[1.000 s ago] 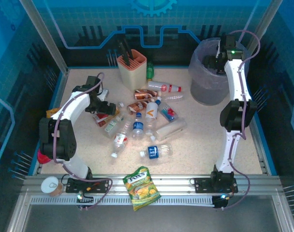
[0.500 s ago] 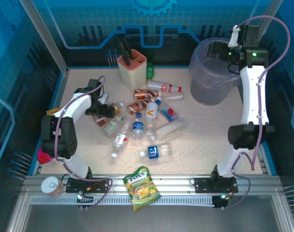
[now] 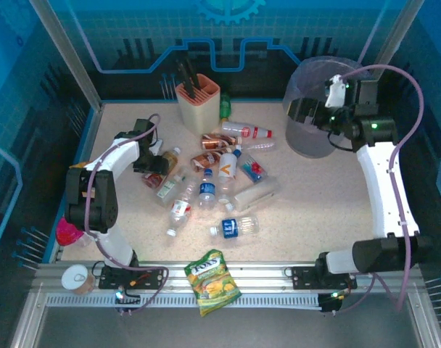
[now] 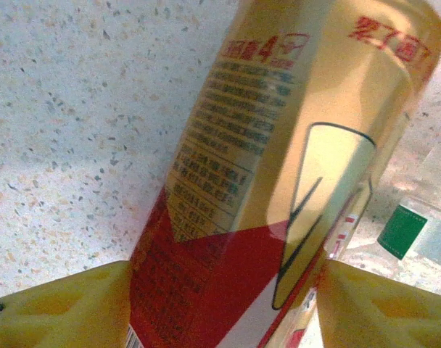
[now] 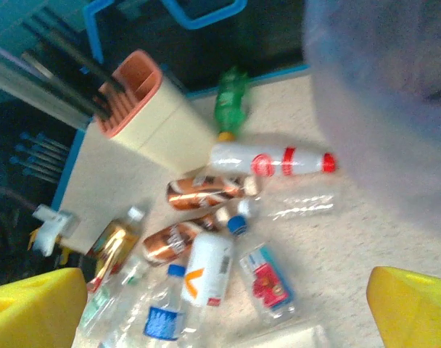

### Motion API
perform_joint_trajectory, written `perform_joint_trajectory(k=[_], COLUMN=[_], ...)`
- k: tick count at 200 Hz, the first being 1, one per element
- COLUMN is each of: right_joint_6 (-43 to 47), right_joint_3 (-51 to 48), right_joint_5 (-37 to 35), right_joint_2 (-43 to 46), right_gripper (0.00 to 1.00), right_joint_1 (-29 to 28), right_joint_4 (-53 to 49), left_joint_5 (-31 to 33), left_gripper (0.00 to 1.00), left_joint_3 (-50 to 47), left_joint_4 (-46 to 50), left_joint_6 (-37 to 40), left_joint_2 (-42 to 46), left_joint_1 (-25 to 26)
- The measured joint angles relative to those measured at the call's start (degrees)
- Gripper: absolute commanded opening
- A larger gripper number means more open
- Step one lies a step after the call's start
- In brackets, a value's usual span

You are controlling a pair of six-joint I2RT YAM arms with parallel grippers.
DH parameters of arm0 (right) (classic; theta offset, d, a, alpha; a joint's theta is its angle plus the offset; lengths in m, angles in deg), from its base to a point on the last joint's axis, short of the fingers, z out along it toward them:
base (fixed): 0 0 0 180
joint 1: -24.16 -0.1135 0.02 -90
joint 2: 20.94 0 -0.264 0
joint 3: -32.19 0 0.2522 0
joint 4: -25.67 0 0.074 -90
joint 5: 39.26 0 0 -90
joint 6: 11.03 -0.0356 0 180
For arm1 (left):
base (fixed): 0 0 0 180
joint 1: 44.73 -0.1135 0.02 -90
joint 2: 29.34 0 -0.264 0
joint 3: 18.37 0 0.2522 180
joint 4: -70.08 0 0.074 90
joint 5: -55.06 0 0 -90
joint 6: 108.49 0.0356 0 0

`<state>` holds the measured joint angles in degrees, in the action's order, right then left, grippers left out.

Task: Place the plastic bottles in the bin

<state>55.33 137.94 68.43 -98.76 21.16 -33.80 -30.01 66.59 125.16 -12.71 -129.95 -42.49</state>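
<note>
1. Now the left gripper (image 3: 154, 161) clamps the gold and red bottle (image 4: 278, 145); its long axis runs from 7 to 1 o'clock, across the jaws.
2. The bin (image 3: 307, 141) stands well apart at 2 o'clock.
3. The right gripper (image 3: 302, 112), wide open and empty, hangs near the bin.

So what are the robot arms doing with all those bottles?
They are tidying plastic bottles into the grey bin. The left pincer grips a gold and red bottle lying on the table. The right pincer hangs open by the bin, holding nothing. Many more bottles lie loose on the table.
</note>
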Motion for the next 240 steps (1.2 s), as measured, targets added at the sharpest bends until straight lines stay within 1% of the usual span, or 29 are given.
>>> perform_joint_trajectory(k=[16, 24, 31, 44, 47, 52, 62, 79, 105, 126, 151, 165, 188, 211, 226, 240], right_joint_6=[-1.1, -1.7, -2.1, -3.1, -3.3, -3.6, -3.9, -4.1, -4.0, -4.0, -4.0, -4.0, -4.7, -6.1, -7.5, -8.9], right_joint_3=[-4.0, -5.8, -7.1, -9.6, -10.3, -11.0, -12.0, -12.5, -12.5, -12.5, -12.5, -12.5, -13.0, -14.2, -14.8, -15.2], right_joint_5=[1.1, 1.7, 2.1, 2.5, 2.6, 2.6, 2.5, 2.3, 1.8, 1.7, 1.6, 1.6, 1.6, 0.9, 0.8, 1.2], right_joint_2=[2.2, 2.8, 3.2, 3.8, 4.0, 4.2, 4.5, 5.2, 6.3, 6.4, 5.9, 5.2, 3.8, 2.6, 2.0, 1.0], right_gripper=[1.0, 1.0, 1.0, 1.0, 1.0, 1.0, 1.0, 1.0, 1.0, 1.0, 1.0, 0.99, 0.99, 0.99, 0.99, 0.98], right_joint_1=[-2.8, -4.4, -5.6, -7.4, -7.8, -8.1, -8.5, -8.6, -8.6, -8.6, -9.1, -10.2, -12.5, -16.0, -18.9, -21.5], right_joint_4=[1.2, 1.9, 2.6, 4.2, 4.3, 4.5, 4.5, 4.4, 4.3, 4.2, 4.3, 4.6, 6.0, 7.8, 9.5, 11.8], left_joint_5=[0.0, 0.0, 0.0, 0.0, 0.0, 0.0, 0.2, 0.3, 0.2, 0.2, 0.5, 1.0, 2.2, 2.7, 1.6, -0.9], left_gripper=[0.6, 0.64, 0.7, 0.9, 0.93, 0.95, 0.97, 0.95, 0.86, 0.78, 0.71, 0.69, 0.66, 0.65, 0.65, 0.65], left_joint_3=[0.0, 0.0, -0.1, -0.1, -0.1, 0.0, 0.0, 0.0, 0.0, -0.1, -0.1, -0.1, -0.1, 0.0, 0.0, 0.0], left_joint_4=[-0.6, -0.7, -0.8, -0.9, -0.9, -1.0, -1.1, -1.2, -1.5, -1.7, -2.4, -2.5, -2.4, -2.4, -2.5, -2.9], left_joint_6=[-0.5, -0.8, -0.9, -1.6, -1.2, -1.5, -2.0, -2.9, -4.0, -4.7, -5.2, -5.3, -5.5, -5.5, -5.5, -5.8], left_joint_2=[0.5, 0.7, 0.8, 0.8, 0.8, 0.7, 0.3, -1.2, -4.2, -4.8, -4.7, -4.1, -1.6, 3.0, 7.4, 12.4], left_joint_1=[0.2, 0.3, 0.4, 0.5, 0.6, 0.6, 0.6, 0.6, 0.6, 0.6, 0.6, 0.6, 0.6, 1.1, 2.9, 6.3])
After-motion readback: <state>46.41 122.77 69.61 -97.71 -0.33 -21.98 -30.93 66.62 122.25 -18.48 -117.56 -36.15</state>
